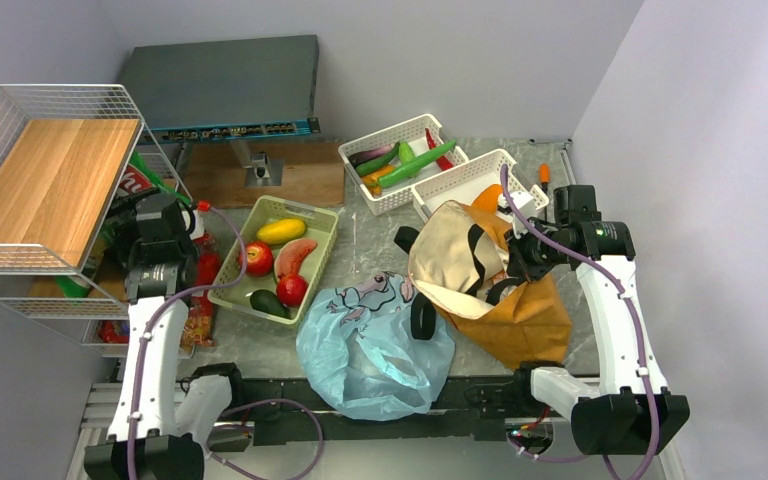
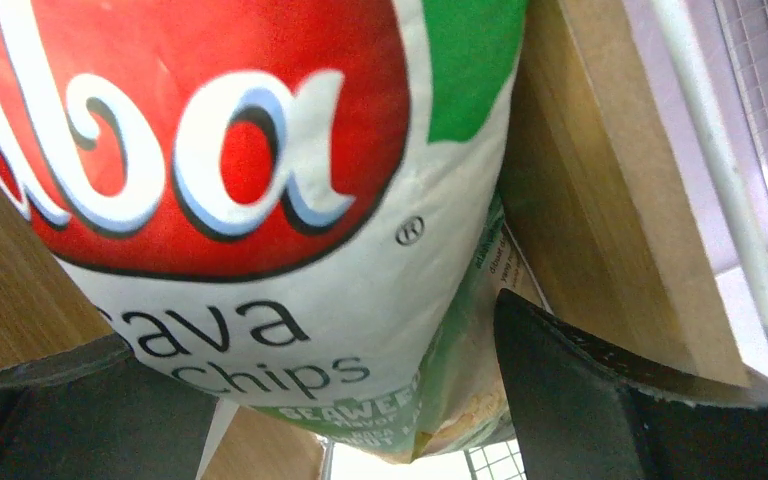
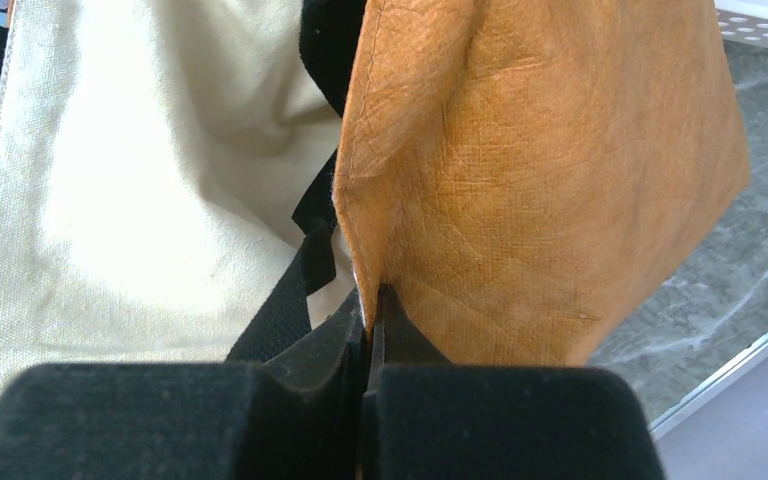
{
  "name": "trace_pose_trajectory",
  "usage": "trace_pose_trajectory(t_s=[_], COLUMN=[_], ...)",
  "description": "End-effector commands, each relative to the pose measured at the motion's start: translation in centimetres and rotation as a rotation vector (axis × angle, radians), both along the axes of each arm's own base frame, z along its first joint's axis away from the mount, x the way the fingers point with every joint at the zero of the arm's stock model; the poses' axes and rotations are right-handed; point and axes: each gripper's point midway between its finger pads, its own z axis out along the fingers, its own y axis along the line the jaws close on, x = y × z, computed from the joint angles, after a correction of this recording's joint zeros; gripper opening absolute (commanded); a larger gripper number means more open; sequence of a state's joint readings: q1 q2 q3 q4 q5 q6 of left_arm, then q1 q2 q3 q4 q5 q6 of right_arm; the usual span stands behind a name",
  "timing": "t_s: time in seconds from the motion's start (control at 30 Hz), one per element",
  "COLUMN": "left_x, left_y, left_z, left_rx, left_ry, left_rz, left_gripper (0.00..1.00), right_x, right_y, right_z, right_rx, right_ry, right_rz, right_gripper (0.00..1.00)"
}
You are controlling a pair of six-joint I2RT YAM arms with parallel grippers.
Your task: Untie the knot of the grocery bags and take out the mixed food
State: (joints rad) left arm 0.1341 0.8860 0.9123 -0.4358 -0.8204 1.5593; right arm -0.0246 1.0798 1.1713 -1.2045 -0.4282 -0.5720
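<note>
- Upper left of the top view: the left gripper [image 2: 310, 330] is poked into the wire rack [image 1: 60, 100] with its jaws spread wide and nothing clamped.
- The snack pack [image 2: 260, 200] fills the left wrist view, red and white. Its lower end hangs between the two black fingers [image 2: 600, 400], and whether either pad touches it I cannot tell.
- A wooden shelf [image 2: 600, 180] runs past the pack at the right of that view.
- Right of centre, the right gripper [image 3: 368, 320] is pinched tight on the tote [image 3: 520, 170], right at the edge where the brown outside meets the cream lining.
- The tote's mouth gapes toward the upper left of the top view, lining on show, with a black strap [image 3: 290, 300] draped inside.
- The blue bag [image 1: 370, 350] lies slumped at bottom centre on the table [image 1: 365, 245], touching the tote's left side.
- The green basket [image 1: 328, 235], left of centre, holds the mango [image 1: 280, 231], apple [image 1: 258, 257], watermelon slice [image 1: 295, 257] and avocado [image 1: 268, 302].
- At upper centre, the first white basket [image 1: 384, 135] carries the cucumber [image 1: 417, 165], an eggplant [image 1: 372, 155] and a chili [image 1: 432, 148].
- The second white basket [image 1: 460, 178] sits just right of it, its near corner hidden behind the tote's raised rim.
</note>
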Motion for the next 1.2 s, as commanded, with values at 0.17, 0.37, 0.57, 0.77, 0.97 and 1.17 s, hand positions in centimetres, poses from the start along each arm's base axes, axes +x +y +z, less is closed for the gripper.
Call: trace_pose_trajectory(t_s=[0.17, 0.37, 0.57, 0.77, 0.97, 1.17], left_x=[0.4, 1.3, 2.0, 2.0, 2.7, 3.8], left_y=[-1.6, -3.2, -6.5, -8.5, -9.6, -11.2], left_z=[1.2, 1.5, 0.0, -0.8, -0.7, -0.8], left_rx=[0.143, 0.171, 0.07, -0.01, -0.042, -0.048], left_ry=[-0.022, -0.023, 0.014, 0.043, 0.033, 0.025], left_rz=[-0.122, -0.175, -0.26, -0.287, -0.324, -0.413], left_gripper=[0.99, 1.0, 0.99, 0.99, 0.99, 0.77], right_x=[0.1, 0.0, -0.2, -0.1, 0.2, 0.7], right_y=[0.1, 0.1, 0.0, 0.0, 0.0, 0.1], right_z=[-0.1, -0.2, -0.4, -0.3, -0.4, -0.4], right_rx=[0.012, 0.007, 0.003, 0.004, 0.004, 0.016], right_ry=[0.0, 0.001, 0.0, -0.002, 0.005, 0.007], right_rz=[-0.005, -0.004, -0.009, -0.015, -0.016, -0.019], right_gripper=[0.0, 0.0, 0.0, 0.0, 0.0, 0.0])
